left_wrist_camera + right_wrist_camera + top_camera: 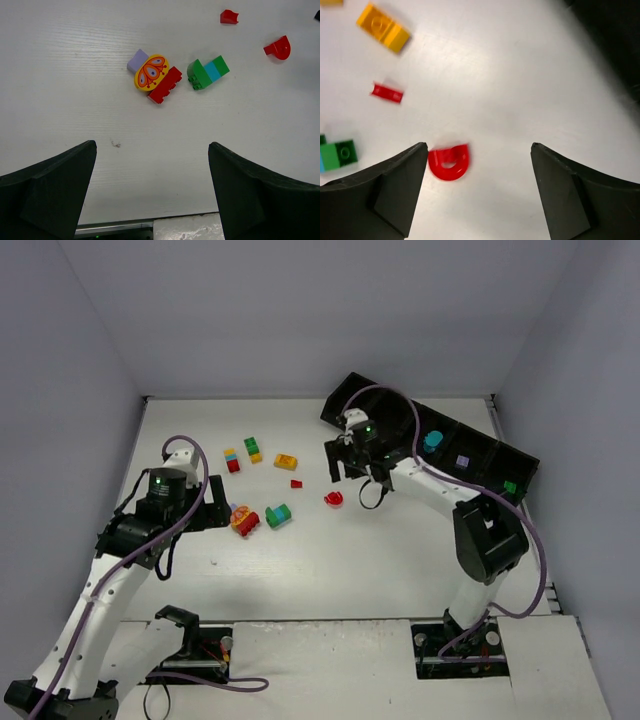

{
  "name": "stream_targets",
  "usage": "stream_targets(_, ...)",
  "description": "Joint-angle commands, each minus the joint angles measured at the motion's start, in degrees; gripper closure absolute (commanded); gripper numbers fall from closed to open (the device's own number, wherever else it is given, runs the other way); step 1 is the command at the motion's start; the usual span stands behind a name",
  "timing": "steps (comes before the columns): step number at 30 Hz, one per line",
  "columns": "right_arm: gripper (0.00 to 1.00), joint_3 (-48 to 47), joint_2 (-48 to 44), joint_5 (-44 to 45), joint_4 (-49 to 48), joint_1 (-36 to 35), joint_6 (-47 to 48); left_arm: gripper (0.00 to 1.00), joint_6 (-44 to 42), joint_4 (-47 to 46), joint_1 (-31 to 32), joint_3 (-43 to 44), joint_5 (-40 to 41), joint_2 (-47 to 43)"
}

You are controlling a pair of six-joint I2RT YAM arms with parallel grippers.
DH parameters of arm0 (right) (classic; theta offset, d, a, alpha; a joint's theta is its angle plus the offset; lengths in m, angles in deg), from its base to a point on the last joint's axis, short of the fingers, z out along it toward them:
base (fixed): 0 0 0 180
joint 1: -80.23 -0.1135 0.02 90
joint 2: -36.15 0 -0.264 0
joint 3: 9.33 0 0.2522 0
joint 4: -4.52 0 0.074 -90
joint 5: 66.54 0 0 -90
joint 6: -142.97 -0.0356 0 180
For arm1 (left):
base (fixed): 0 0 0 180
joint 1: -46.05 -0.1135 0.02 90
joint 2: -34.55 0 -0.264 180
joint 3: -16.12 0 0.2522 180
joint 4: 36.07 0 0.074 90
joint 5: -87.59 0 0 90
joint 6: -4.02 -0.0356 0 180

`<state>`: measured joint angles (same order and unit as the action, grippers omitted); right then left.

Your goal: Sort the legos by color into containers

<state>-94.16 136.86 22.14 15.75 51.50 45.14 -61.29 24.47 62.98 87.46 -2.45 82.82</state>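
Looking down onto a white worktop (400,570), matte, showing faint lengthwise wood grain in the left wrist view. Seeing it boxed in on three sides: plain lavender-grey left wall (60,390), back wall (320,310), right wall (590,370), all bare. Noting a thin pale rail (240,397) along the worktop's far edge, at the foot of the back wall. Noting a brighter white panel (330,670) lying across the near edge. Getting soft, even light, casting only faint, blurred shadows. Spotting one small dark speck (116,144) toward the worktop's left edge.
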Motion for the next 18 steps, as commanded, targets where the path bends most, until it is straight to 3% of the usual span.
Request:
stream_targets(1,0.2,2.07,0.98,-0.44,-0.73,-2.37,-2.18,0.13,-0.08,-2.75,0.3,2.62,0.03,0.24)
stream_targets(5,0.2,2.78,4.05,0.62,-1.78,-6.85,-2.62,0.13,-0.25,-2.31,0.3,2.71,0.03,-0.28)
stream_targets(18,0.25,4.71,9.77,3.96,-3.19,-9.77,-3.76,0.13,-0.69,-0.99,0.21,2.18,0.03,-2.39)
